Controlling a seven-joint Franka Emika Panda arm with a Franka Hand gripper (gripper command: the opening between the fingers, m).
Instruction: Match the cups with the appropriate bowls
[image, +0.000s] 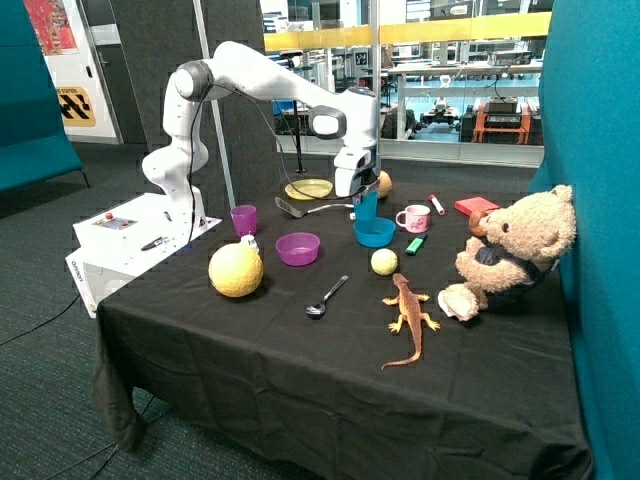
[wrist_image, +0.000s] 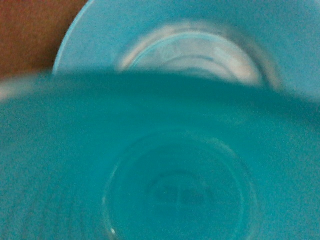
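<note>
teal cup (image: 366, 205) in fingers (image: 360, 200), over blue bowl (image: 375, 233) — grip hidden

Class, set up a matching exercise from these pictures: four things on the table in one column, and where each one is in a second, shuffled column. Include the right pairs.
Things:
1. teal cup
2. purple cup
3. spoon
4. pink marker

Places:
A. beside the red box
B. at the gripper, over the blue bowl
C. in front of the purple bowl
D. behind the yellow ball

Pairs: 1-B, 2-D, 3-C, 4-A
</note>
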